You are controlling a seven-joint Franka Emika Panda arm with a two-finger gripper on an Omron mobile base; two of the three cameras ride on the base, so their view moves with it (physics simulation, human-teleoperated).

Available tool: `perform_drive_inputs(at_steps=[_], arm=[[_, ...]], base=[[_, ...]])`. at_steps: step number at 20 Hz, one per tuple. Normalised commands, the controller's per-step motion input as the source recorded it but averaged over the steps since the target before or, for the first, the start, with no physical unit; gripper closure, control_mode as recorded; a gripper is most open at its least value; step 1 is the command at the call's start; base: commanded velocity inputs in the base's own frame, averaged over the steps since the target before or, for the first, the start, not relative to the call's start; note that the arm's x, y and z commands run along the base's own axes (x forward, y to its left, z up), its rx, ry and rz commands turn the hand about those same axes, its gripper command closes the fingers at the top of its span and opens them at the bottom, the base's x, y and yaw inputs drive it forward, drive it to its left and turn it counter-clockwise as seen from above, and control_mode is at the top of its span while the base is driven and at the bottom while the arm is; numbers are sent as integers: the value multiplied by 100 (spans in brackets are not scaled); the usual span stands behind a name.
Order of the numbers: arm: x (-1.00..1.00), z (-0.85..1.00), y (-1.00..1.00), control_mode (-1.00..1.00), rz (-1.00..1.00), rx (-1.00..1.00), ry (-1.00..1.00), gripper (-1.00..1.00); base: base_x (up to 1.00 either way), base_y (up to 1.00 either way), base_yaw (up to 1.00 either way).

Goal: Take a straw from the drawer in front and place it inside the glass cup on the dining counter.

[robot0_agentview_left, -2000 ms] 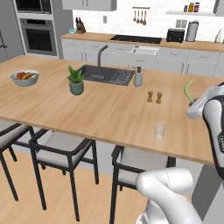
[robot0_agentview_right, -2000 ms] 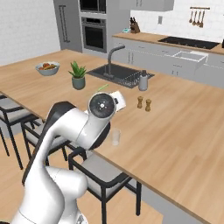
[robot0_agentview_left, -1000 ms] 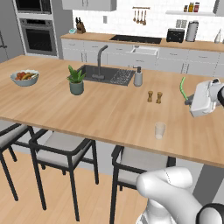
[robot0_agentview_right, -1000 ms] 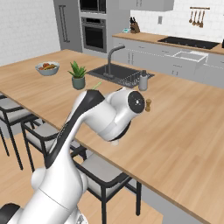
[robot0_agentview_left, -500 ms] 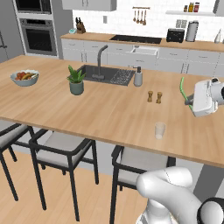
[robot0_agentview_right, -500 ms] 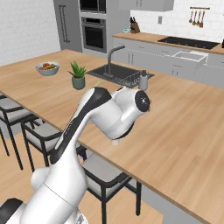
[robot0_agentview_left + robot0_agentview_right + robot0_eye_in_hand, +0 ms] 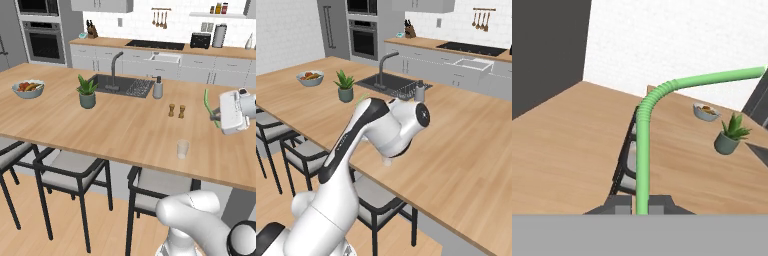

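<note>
The straw (image 7: 643, 150) is held clamped in the hand (image 7: 641, 204), fingers pressed together on its lower end; the bent upper part runs off to one side in the hand view. In the left base view the hand (image 7: 216, 116) is seen raised at the right side of the table (image 7: 100, 125), with the green straw (image 7: 206, 100) standing above it, well clear of the wood.

The glass cup (image 7: 183, 149) is standing upright near the table's front edge, left of and below the hand, apart from it. A pair of small shakers (image 7: 176, 110) is set further back, with a soap dispenser (image 7: 158, 88) by the sink (image 7: 120, 85), and a potted plant (image 7: 87, 92) and a fruit bowl (image 7: 28, 88) toward the left. In the right base view the cup is mostly hidden behind the arm.

Step judged in hand: carrying, with the straw taken and not yet placed. The next move is judged to call for the hand to be brought over the cup, the straw's free end turned downward and lined up with the rim, then lowered inside before release. A thin tumbler could be tipped by a sideways nudge.
</note>
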Motion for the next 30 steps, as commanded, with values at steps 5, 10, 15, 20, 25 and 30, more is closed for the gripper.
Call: perform_drive_inputs(at_steps=[5,10,15,20,25,30], arm=[[0,0,12,-100,13,0,0,100],[0,0,15,-100,16,0,-2,100],[0,0,7,-100,16,3,-4,100],[23,0,2,-100,16,13,0,100],[35,-24,-7,-100,15,11,0,100],[25,-38,-47,-100,2,0,0,100]], base=[[0,0,0],[0,0,0],[0,0,0],[0,0,0],[0,0,0],[0,0,0]])
